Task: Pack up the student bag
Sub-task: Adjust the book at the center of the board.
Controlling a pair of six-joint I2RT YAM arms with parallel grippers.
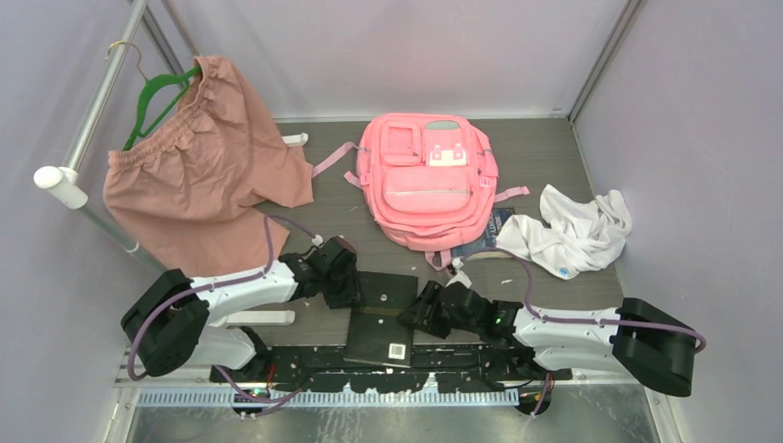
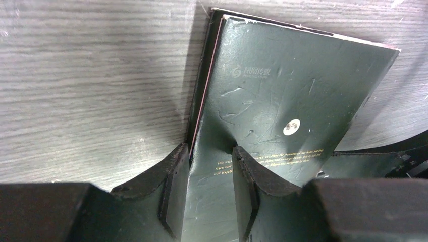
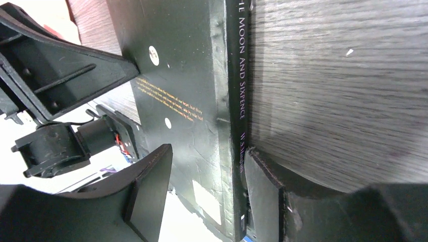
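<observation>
The bright pink student bag [image 1: 429, 180] lies flat at the back middle of the table, its front pockets facing up. A black book [image 1: 379, 323] lies near the table's front edge, between both grippers. My left gripper [image 1: 355, 291] is at the book's left edge. In the left wrist view my left gripper [image 2: 209, 151] is part open at the book's [image 2: 282, 85] edge, one finger over the dark cover, which dents at one fingertip. My right gripper [image 1: 413, 318] is at the book's right edge. In the right wrist view my right gripper [image 3: 208, 151] is open around the spine edge of the book [image 3: 186, 75], one finger [image 3: 262, 196] against the spine, the other apart.
A dusty-pink garment [image 1: 198, 175] hangs from a green hanger [image 1: 152, 101] on a metal rail [image 1: 88, 120] at the left. A white cloth [image 1: 572, 235] lies crumpled right of the bag. A dark blue item [image 1: 499, 226] peeks out from under the bag's right corner. Walls enclose three sides.
</observation>
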